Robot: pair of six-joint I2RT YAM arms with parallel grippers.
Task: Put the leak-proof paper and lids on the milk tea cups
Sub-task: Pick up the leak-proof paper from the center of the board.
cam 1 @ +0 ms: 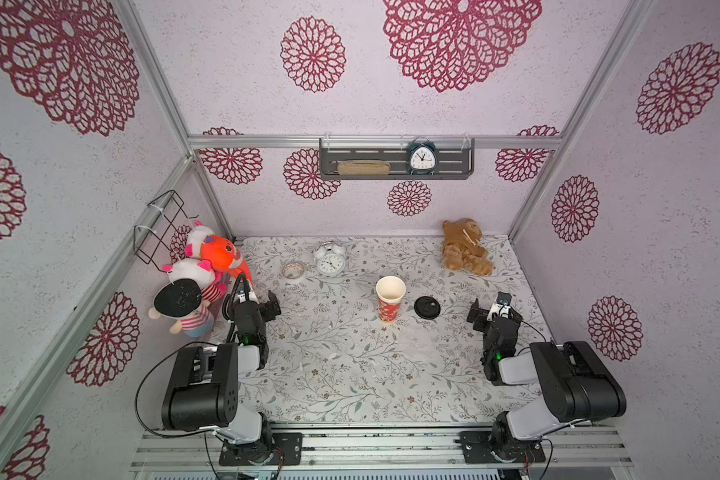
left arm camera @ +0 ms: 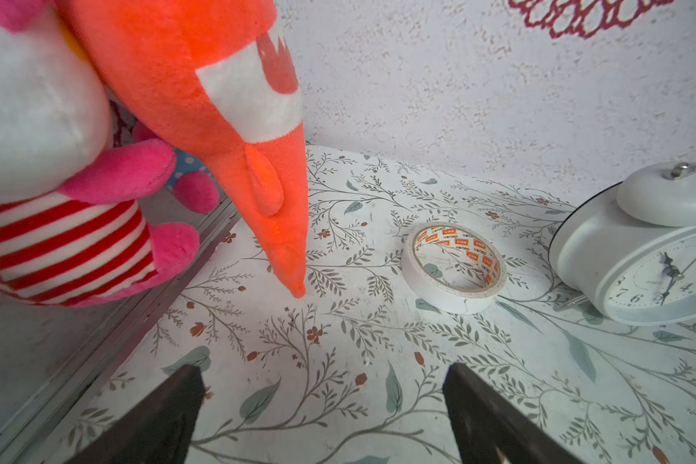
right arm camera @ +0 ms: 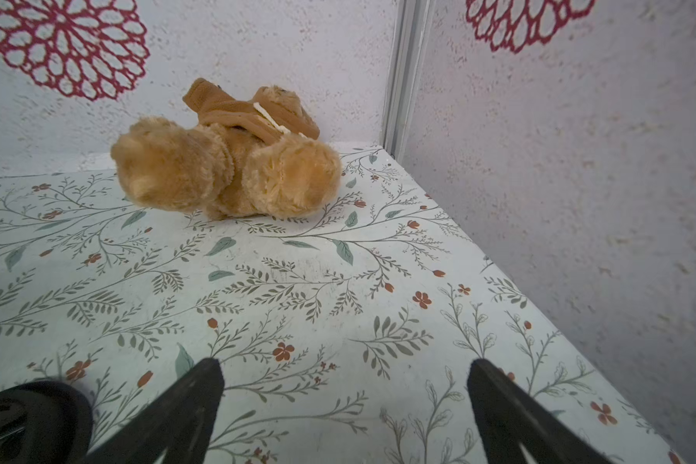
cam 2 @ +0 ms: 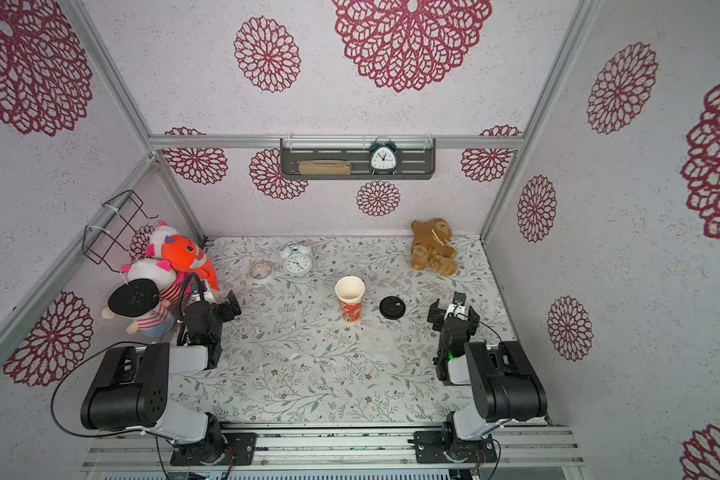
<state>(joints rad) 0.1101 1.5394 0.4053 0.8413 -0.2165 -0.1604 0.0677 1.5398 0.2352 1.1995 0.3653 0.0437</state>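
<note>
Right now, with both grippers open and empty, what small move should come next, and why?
Probably swing the right gripper toward the leak-proof paper. It seems to be the faint white round sheet lying flat, nearer the robot than the black lid. The paper cup stands upright and uncovered, and the right arm looks closer to the sheet.

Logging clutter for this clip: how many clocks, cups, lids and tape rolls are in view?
Clocks: 2, the white clock and the dark clock
Cups: 1, the cup
Lids: 1, the black lid
Tape rolls: 1, the tape roll
Total: 5
</note>
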